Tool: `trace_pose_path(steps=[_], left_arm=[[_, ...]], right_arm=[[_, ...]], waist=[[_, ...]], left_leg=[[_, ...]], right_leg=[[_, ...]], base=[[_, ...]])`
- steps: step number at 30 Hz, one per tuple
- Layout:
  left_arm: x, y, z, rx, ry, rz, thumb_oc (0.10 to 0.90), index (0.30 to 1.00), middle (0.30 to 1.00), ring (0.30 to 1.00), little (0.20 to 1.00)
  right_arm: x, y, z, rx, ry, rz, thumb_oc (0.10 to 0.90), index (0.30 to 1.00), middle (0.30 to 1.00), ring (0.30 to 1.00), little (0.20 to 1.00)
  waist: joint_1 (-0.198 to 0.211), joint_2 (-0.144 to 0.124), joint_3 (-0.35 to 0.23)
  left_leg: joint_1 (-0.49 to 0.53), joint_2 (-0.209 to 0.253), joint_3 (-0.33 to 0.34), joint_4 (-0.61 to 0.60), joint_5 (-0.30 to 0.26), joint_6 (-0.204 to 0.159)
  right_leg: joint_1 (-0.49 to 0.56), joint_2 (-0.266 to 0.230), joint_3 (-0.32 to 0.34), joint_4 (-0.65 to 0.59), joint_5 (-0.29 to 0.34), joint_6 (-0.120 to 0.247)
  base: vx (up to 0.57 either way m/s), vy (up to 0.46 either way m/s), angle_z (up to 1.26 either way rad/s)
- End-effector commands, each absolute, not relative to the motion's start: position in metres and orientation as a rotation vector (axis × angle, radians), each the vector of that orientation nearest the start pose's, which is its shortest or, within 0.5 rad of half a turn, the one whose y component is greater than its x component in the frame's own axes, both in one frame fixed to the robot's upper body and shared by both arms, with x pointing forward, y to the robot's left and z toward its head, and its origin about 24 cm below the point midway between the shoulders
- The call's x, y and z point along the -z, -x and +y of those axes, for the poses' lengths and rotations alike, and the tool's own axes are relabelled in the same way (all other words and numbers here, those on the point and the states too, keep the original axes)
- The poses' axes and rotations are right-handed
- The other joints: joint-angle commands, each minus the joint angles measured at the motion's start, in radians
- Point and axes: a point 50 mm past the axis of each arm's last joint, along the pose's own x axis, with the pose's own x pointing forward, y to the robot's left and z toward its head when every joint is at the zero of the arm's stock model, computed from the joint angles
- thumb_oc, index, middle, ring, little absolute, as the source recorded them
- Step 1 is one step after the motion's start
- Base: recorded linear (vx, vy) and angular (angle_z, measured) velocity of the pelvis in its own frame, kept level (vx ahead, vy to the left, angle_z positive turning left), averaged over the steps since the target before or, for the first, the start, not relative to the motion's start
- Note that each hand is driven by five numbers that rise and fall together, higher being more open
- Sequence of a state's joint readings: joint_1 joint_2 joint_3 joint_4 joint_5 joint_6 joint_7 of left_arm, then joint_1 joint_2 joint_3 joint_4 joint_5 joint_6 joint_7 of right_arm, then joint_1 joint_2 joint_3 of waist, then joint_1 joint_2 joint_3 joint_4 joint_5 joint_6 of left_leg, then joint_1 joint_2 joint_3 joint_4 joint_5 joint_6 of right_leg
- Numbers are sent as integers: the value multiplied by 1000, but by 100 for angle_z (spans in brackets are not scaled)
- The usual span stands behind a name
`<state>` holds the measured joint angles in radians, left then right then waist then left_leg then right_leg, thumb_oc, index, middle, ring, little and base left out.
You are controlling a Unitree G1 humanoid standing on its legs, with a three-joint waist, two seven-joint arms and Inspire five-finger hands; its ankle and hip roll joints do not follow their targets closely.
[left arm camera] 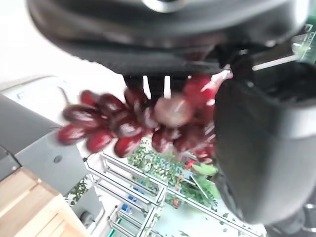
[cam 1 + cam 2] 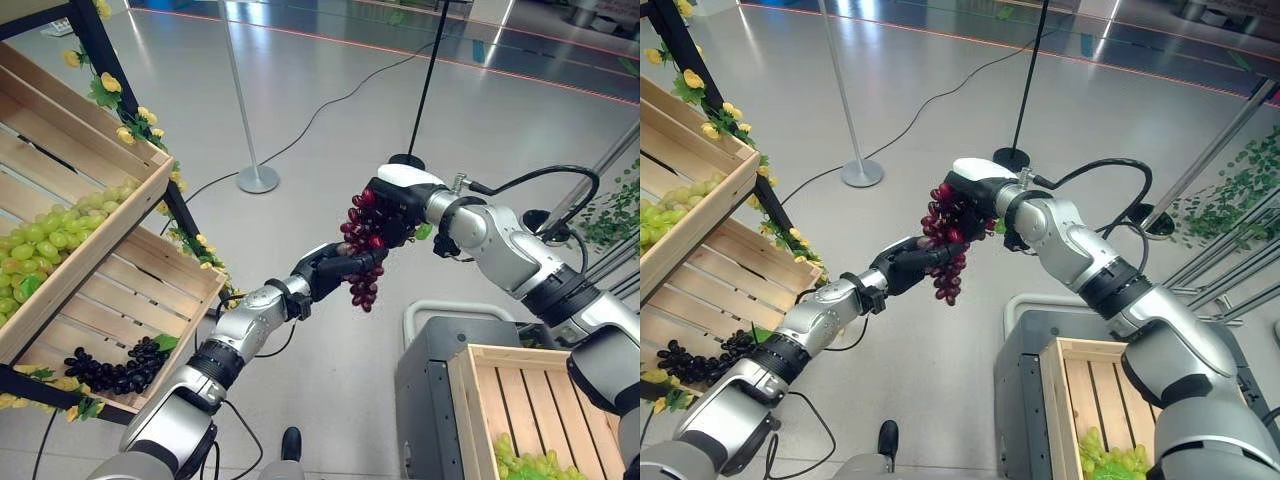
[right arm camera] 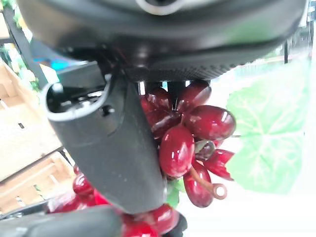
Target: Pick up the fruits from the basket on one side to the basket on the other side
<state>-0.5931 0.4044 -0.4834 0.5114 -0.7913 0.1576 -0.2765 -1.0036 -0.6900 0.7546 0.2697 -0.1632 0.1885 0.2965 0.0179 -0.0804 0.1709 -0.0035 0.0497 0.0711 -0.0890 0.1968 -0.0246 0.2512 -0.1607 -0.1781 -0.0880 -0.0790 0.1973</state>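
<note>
A bunch of red grapes [image 2: 363,238] hangs in mid-air between my two hands. My left hand [image 2: 328,270] reaches up from the lower left, its fingers still mostly open at the bunch's lower part. My right hand [image 2: 402,203] comes in from the right and is shut on the top of the bunch. The right wrist view has the thumb [image 3: 113,153] pressed against the red grapes [image 3: 190,131], with a green leaf beside them. The left wooden crate [image 2: 150,290] holds black grapes [image 2: 115,370]. The right wooden crate [image 2: 530,400] holds green grapes [image 2: 530,462].
An upper shelf crate [image 2: 120,215] at the left holds green grapes [image 2: 45,240], and yellow flowers [image 2: 135,120] trim its frame. The right crate sits on a grey cart [image 2: 430,375]. Two pole stands [image 2: 258,180] [image 2: 407,160] rise from the floor behind. Green foliage [image 2: 615,215] is at the far right.
</note>
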Motion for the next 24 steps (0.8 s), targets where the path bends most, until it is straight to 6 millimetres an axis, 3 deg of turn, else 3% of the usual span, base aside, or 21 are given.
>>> trace_pose_path(steps=[1, 8, 9, 10, 16, 24], left_arm=[[-115, -350, 85, 729, 327, -45, 400, 300, 300, 300, 300], [-107, -348, 84, 725, 328, -16, 400, 300, 300, 300, 300], [-106, -348, 85, 722, 329, -13, 400, 300, 300, 300, 300], [-103, -347, 87, 714, 333, -1, 400, 300, 300, 300, 300], [-92, -347, 96, 664, 343, 38, 400, 300, 300, 300, 300], [-72, -343, 119, 562, 310, 83, 400, 300, 300, 300, 300]], right_arm=[[-226, -367, -94, -545, 1142, -328, 400, 300, 300, 300, 300], [-226, -368, -97, -508, 1144, -338, 400, 300, 300, 300, 300], [-226, -369, -99, -501, 1148, -330, 529, 493, 493, 493, 493], [-222, -370, -102, -500, 1158, -292, 800, 900, 900, 900, 900], [-210, -375, -118, -474, 1209, -197, 800, 900, 900, 900, 900], [-180, -376, -155, -456, 1306, 13, 800, 900, 900, 900, 900]], waist=[[29, 0, -140], [27, 2, -139], [27, 2, -139], [27, 3, -139], [27, 2, -137], [30, -1, -132]], left_leg=[[152, 33, -5, 2, -189, -41], [154, 35, -1, 2, -186, -41], [154, 35, 0, 2, -186, -41], [153, 34, 0, 2, -186, -41], [153, 34, -1, 2, -185, -41], [148, 34, -3, 2, -183, -41]], right_leg=[[-93, 34, 8, 1, 116, -86], [-92, 34, 8, 1, 118, -87], [-92, 34, 8, 1, 118, -87], [-93, 34, 8, 1, 118, -86], [-93, 32, 6, 1, 120, -86], [-95, 31, -3, 1, 122, -84]], base=[[0, 0, 0], [0, 0, 0], [0, 0, 0], [0, 0, 0], [0, 0, 0], [0, 0, 0]])
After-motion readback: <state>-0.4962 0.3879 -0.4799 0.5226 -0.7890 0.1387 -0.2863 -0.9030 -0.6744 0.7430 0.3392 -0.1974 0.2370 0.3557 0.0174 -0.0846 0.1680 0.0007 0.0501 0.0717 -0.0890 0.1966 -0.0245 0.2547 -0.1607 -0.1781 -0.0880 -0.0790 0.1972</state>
